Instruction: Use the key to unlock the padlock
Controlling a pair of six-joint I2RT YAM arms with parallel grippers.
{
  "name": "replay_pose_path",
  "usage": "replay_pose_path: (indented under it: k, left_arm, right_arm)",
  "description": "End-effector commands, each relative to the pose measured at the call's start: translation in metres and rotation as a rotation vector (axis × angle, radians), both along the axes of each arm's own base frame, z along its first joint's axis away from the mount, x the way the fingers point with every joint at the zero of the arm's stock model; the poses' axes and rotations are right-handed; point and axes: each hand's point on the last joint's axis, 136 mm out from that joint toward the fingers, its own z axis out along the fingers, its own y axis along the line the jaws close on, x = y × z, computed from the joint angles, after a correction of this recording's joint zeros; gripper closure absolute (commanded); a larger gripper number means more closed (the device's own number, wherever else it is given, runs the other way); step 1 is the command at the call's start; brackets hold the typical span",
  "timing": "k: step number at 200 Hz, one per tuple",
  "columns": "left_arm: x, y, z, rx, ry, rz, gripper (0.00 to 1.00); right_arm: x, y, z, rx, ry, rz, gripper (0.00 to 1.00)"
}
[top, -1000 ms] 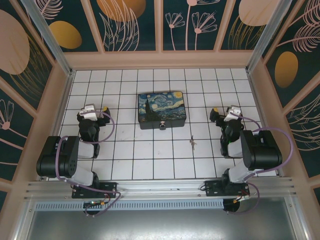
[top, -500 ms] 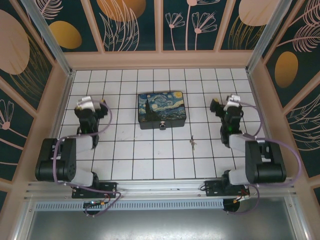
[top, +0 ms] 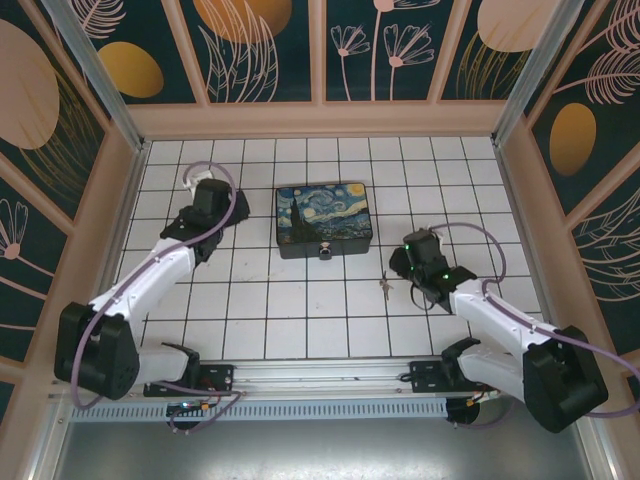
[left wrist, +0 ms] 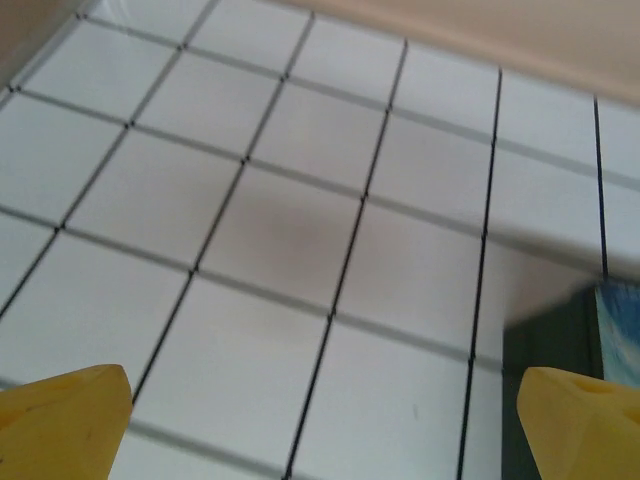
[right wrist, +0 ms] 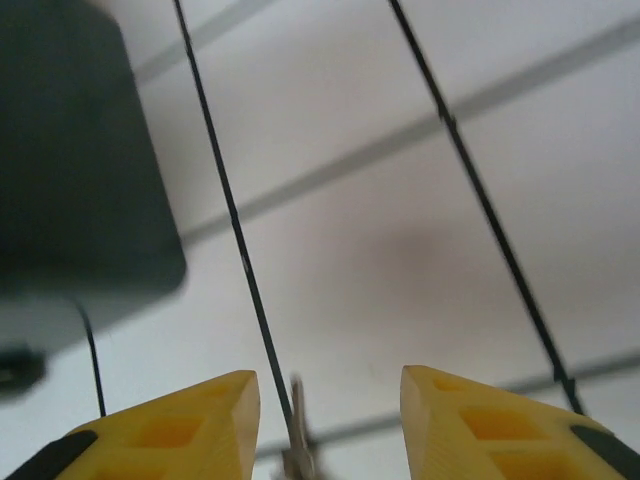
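The right pincer [right wrist: 325, 420] hangs low with its yellow fingers [right wrist: 190, 432] apart, holding nothing. The slim grey-brown metal key [right wrist: 297, 435] lies on the floor in the gap between them, blurred and cut off at the lower edge. Ahead of it the black box with a starry-night painted lid [top: 323, 215] is a dark smear. The tiny silvery metal padlock [top: 325, 250] at the box's front wall is too small to read. The left pincer [left wrist: 320, 430] gapes wide and empty, with the box corner at its right. Below is a white tiled floor with a black grid [top: 300, 310]. Around stand teal leaf-patterned wall panels in tan frames [top: 265, 45].
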Motion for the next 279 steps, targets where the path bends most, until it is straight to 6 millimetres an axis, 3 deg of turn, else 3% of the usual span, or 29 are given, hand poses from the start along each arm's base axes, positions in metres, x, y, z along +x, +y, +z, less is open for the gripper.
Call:
replay_pose_path:
  k: [1,43,85,186,234,267,279]
  left_arm:
    - [-0.049,-0.006,-0.012,-0.005,0.14,-0.023,0.02]
    - [-0.092,-0.071,-0.031,-0.063,0.231,-0.26,0.03]
    - [-0.109,-0.117,-0.035,-0.079,0.259,-0.374,0.04]
    - [-0.093,-0.138,-0.015,-0.064,0.219,-0.442,0.03]
    - [-0.084,-0.142,0.004,-0.055,0.174,-0.45,0.02]
    - [-0.082,-0.145,0.005,-0.054,0.172,-0.457,0.02]
    - [-0.082,-0.146,0.005,-0.054,0.174,-0.461,0.02]
  right_arm:
    - [-0.041,0.015,-0.022,0.11,0.146,0.003,0.59]
    - [-0.043,0.034,-0.025,0.151,0.156,0.012,0.64]
    - [-0.036,0.038,-0.032,0.211,0.176,-0.082,0.63]
    - [-0.035,0.03,-0.045,0.275,0.217,-0.184,0.5]
    - [-0.03,0.025,-0.057,0.257,0.243,-0.212,0.51]
    - [-0.026,0.027,-0.056,0.252,0.236,-0.185,0.55]
    - [-0.018,0.019,-0.057,0.248,0.229,-0.205,0.56]
